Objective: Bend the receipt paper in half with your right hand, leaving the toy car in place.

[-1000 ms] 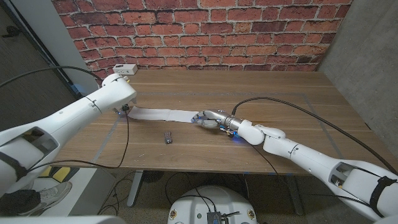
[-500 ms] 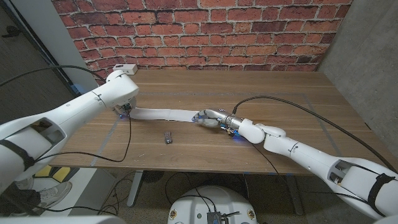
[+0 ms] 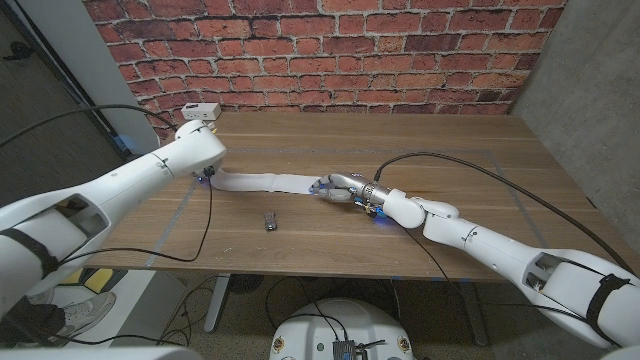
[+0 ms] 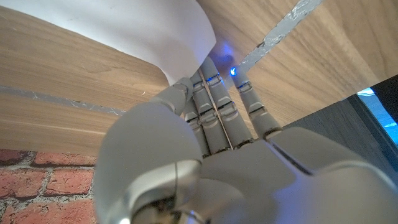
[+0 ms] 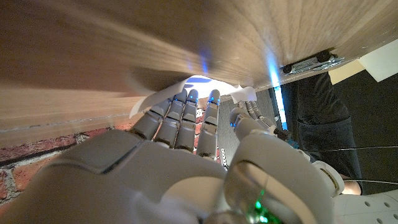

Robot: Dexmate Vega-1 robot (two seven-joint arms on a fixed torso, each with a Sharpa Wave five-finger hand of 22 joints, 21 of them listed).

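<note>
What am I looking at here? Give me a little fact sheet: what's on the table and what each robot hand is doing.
table: wooden table, brick wall behind
paper: long white receipt paper lying across the middle, its left end lifted
toy car: small toy car in front of the paper, apart from both hands
right robot hand: right hand holds down the paper's right end
left robot hand: left hand with fingertips on the paper's left end
fold: not yet made
</note>
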